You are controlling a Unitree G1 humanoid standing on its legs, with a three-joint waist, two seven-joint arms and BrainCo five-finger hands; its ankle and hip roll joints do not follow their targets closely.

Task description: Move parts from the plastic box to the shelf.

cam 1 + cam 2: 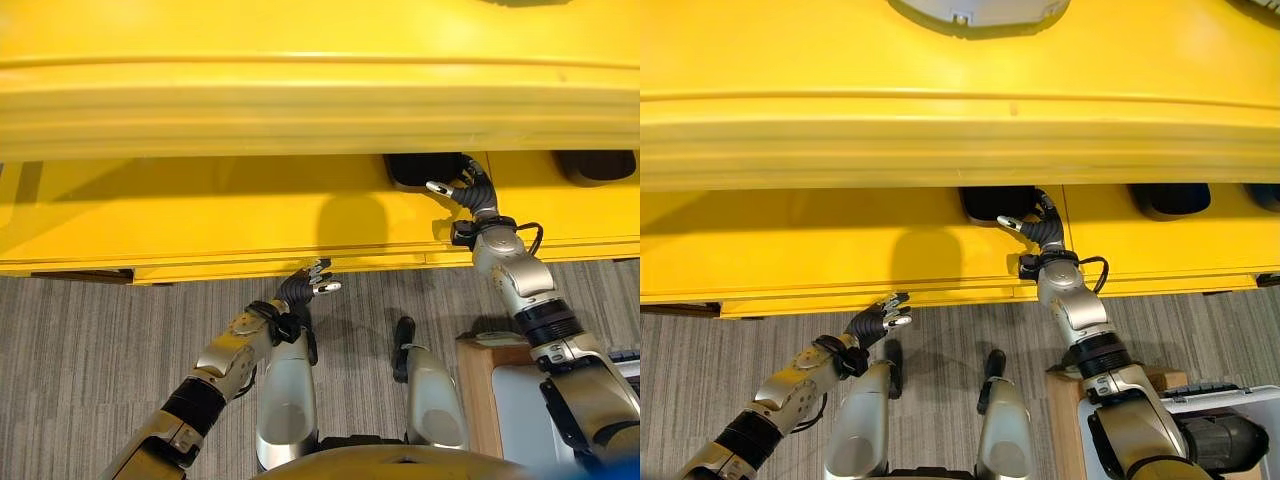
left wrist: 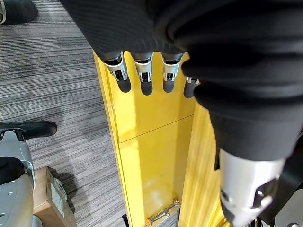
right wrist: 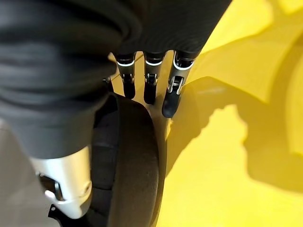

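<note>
Shelving in bright yellow point(image 1: 300, 90) spans the whole width of the head views, its upper tier overhanging a lower shelf point(image 1: 200, 225) whose front lip runs left to right above grey carpet point(image 1: 80, 360). Near the robot's right side, a wooden stand point(image 1: 478, 385) carries the pale plastic box point(image 1: 1230, 405), with a dark object inside.

On the lower shelf, tucked under the overhang, lies a black part point(image 1: 425, 168), a dark rounded piece whose long axis appears to run left to right along the shelf. The right hand point(image 1: 470, 190) reaches in over the shelf lip to it. In the right wrist view the fingers point(image 3: 170, 94) extend fairly straight along one side of the black part point(image 3: 132, 161) with the thumb on the other side, resting against it; whether they truly clamp it cannot be told. Another black part point(image 1: 597, 165) sits farther right on the same shelf, well apart.

The left hand point(image 1: 305, 287) hangs low in front of the shelf lip, above the carpet, fingers open and holding nothing.
</note>
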